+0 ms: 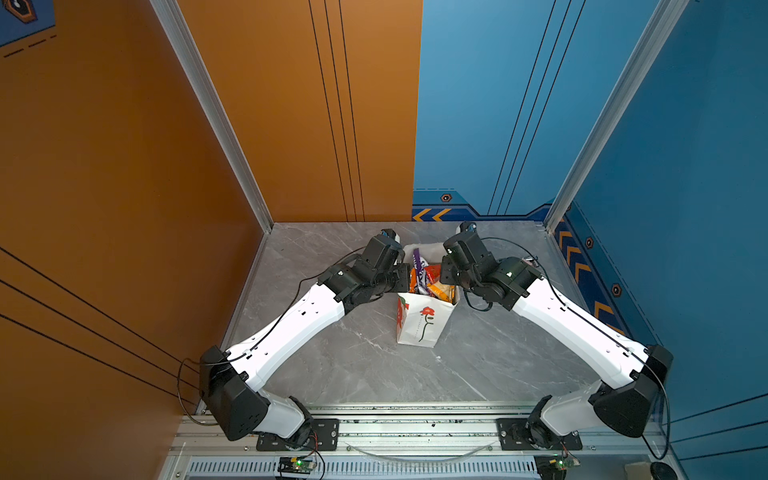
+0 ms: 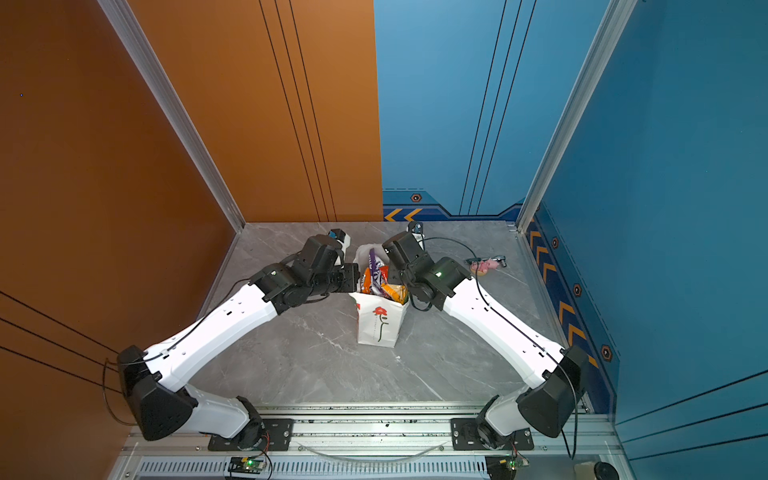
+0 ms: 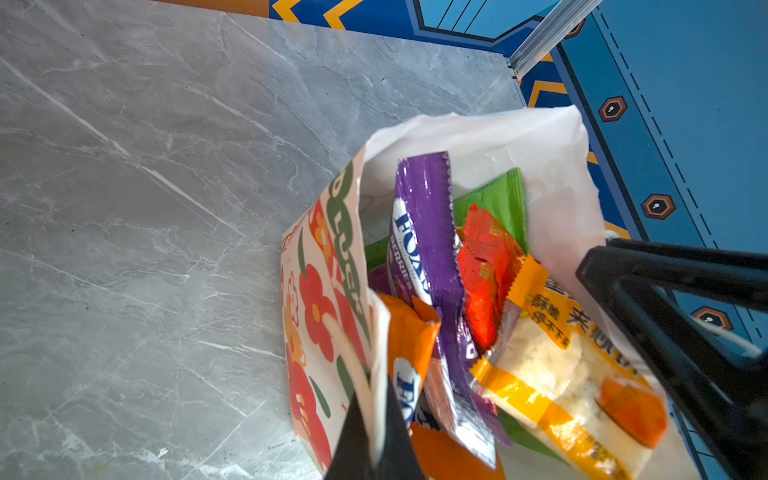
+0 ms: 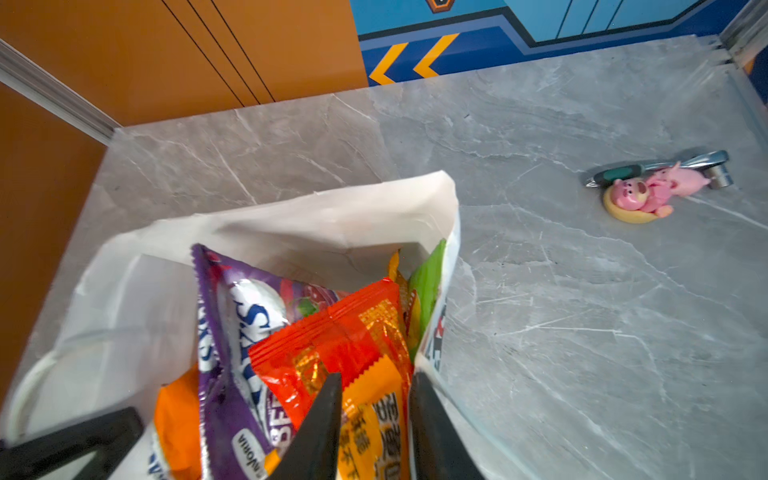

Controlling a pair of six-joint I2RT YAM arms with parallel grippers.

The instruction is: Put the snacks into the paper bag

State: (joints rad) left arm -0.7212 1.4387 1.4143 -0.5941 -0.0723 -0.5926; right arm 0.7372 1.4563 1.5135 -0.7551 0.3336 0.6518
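The white paper bag (image 1: 419, 328) (image 2: 380, 328) with a red flower stands upright mid-table, full of snacks. A purple packet (image 1: 420, 270) (image 3: 424, 232) (image 4: 232, 316) sticks up highest. Beside it are a red packet (image 3: 486, 257) (image 4: 332, 332), an orange packet (image 3: 411, 332), a green packet (image 3: 498, 195) and an orange-yellow packet (image 3: 552, 374) (image 4: 374, 415). My left gripper (image 1: 401, 278) (image 3: 372, 415) is shut on the bag's left rim. My right gripper (image 1: 449, 276) (image 4: 376, 376) hangs over the bag's right side, jaws apart astride the rim.
A pink toy figurine (image 2: 486, 266) (image 4: 648, 195) lies at the back right of the grey marble table (image 1: 332, 365), against a silver tool with a green handle (image 4: 665, 168). Orange and blue walls close the table at the back and sides.
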